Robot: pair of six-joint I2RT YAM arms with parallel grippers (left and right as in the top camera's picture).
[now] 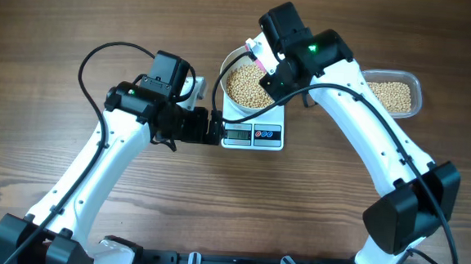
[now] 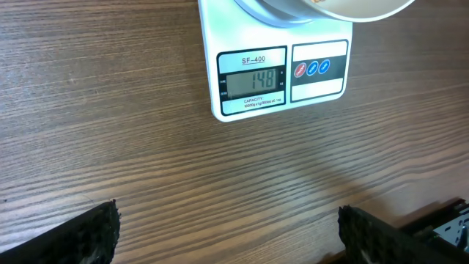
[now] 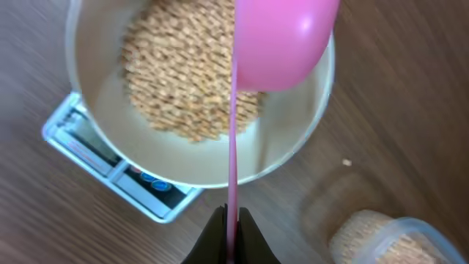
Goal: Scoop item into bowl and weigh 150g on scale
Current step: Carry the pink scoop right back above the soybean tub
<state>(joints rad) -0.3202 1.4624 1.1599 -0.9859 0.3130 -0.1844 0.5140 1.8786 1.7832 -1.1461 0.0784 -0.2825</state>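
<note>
My left arm [image 1: 94,168] rises from the near left corner, bends at the elbow and turns its wrist to the right, so my left tool [image 1: 213,128] points mostly down and sits low. Its jaws stand wide apart and empty. Its two dark fingers [image 2: 80,235] show at the bottom corners of the left wrist view. My right arm [image 1: 366,132] reaches from the near right corner up and to the left, with the wrist tipped downward. My right tool [image 3: 231,224] is closed tight, pinching the thin handle of a pink spoon [image 3: 282,44] that it holds straight out ahead.
</note>
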